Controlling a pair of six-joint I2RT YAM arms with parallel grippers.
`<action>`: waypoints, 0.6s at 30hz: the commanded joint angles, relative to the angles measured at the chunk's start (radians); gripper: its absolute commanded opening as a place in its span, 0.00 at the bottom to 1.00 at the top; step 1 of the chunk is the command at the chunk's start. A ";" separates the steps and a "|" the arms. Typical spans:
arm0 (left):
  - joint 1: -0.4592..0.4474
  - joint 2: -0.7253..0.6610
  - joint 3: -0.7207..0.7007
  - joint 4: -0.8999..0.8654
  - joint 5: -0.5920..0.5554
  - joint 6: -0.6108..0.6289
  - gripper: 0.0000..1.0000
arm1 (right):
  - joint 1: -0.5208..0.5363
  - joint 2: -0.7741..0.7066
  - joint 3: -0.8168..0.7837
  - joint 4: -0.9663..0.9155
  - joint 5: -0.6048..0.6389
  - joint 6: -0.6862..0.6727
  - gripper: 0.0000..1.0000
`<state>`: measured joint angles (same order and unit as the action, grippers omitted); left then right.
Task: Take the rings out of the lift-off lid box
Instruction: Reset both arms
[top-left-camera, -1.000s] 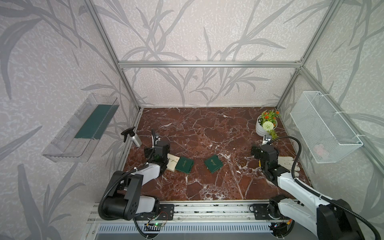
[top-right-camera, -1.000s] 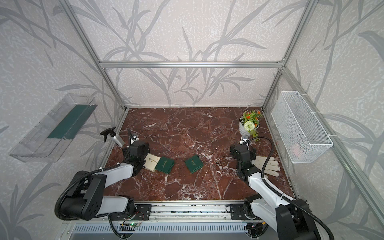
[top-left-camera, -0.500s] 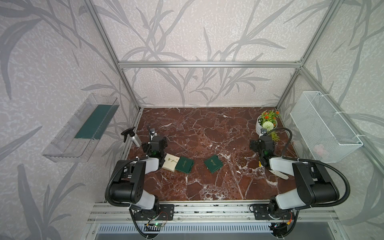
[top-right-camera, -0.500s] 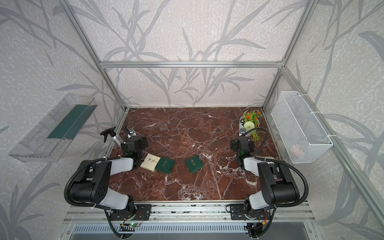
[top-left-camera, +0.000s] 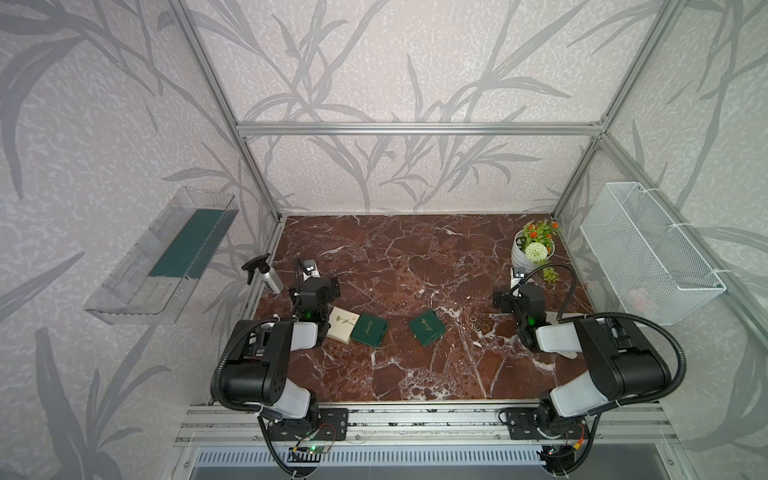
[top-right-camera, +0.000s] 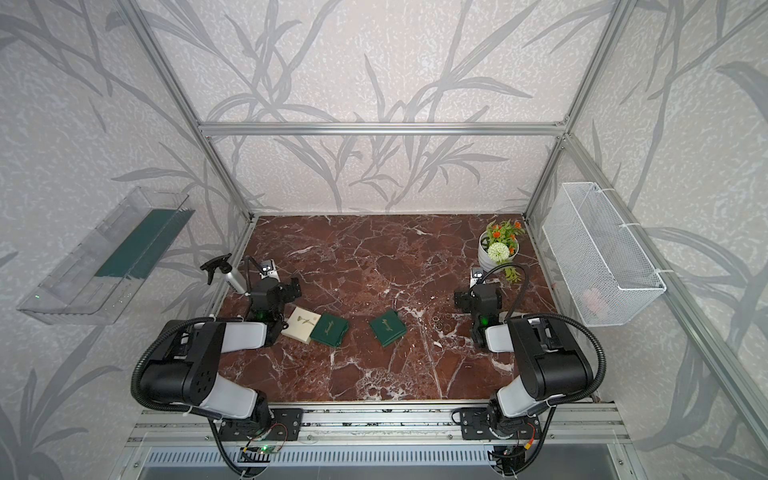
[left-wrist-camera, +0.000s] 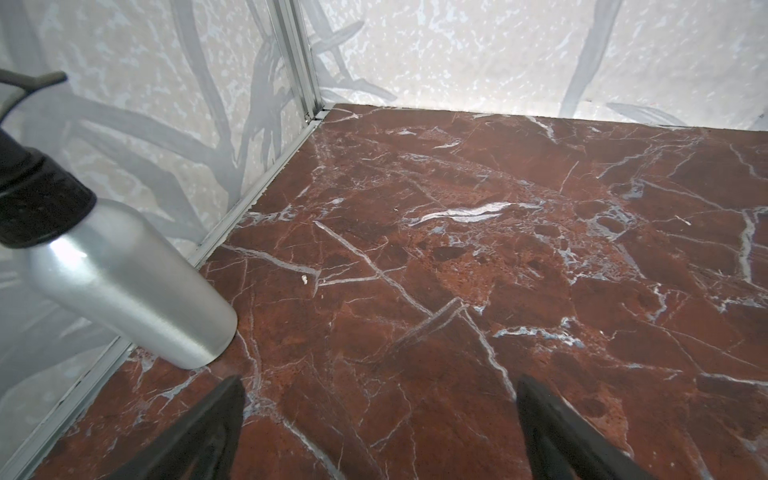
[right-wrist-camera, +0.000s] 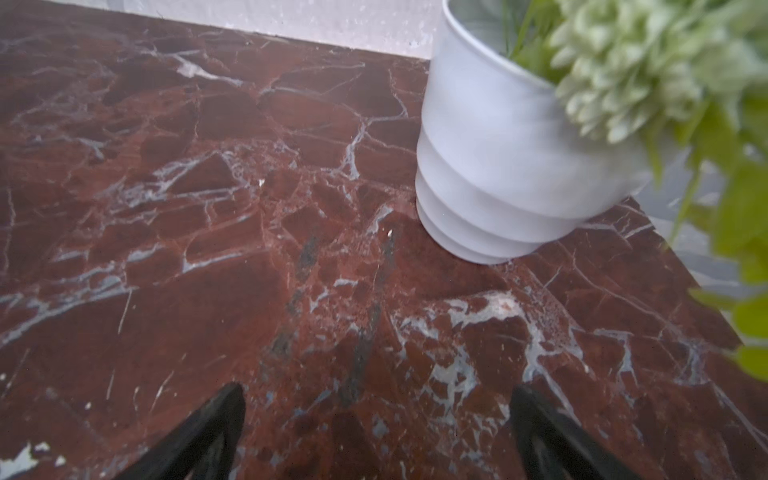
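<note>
Pale thin metal rings (top-left-camera: 478, 323) are lying right of frame centre; I'm holding left end effector (left-wrist-camera: 380, 379) and right end effector (right-wrist-camera: 378, 387) apart, best parked clear.

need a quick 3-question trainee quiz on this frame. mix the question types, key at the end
1. True or false: the left gripper and the right gripper are both open with nothing between the jaws.
2. Pick one. The rings are: A) held by the left gripper; B) lying loose on the marble table; C) held by the right gripper.
3. Short answer: what object stands just ahead of the left gripper, near the side wall?

Key
1. True.
2. B.
3. The spray bottle.
</note>
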<state>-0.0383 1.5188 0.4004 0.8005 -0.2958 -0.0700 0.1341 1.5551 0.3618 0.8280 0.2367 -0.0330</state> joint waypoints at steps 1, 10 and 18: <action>0.013 0.007 0.005 0.015 0.022 0.010 0.99 | 0.002 -0.029 0.037 0.001 0.019 0.005 0.99; 0.028 0.004 0.011 0.002 0.038 -0.002 0.99 | 0.002 -0.025 0.034 0.013 0.019 0.005 0.99; 0.028 0.004 0.010 0.001 0.038 0.000 0.99 | 0.002 -0.026 0.034 0.012 0.019 0.005 0.99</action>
<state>-0.0166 1.5192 0.4004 0.7975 -0.2630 -0.0742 0.1341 1.5475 0.3809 0.8318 0.2382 -0.0315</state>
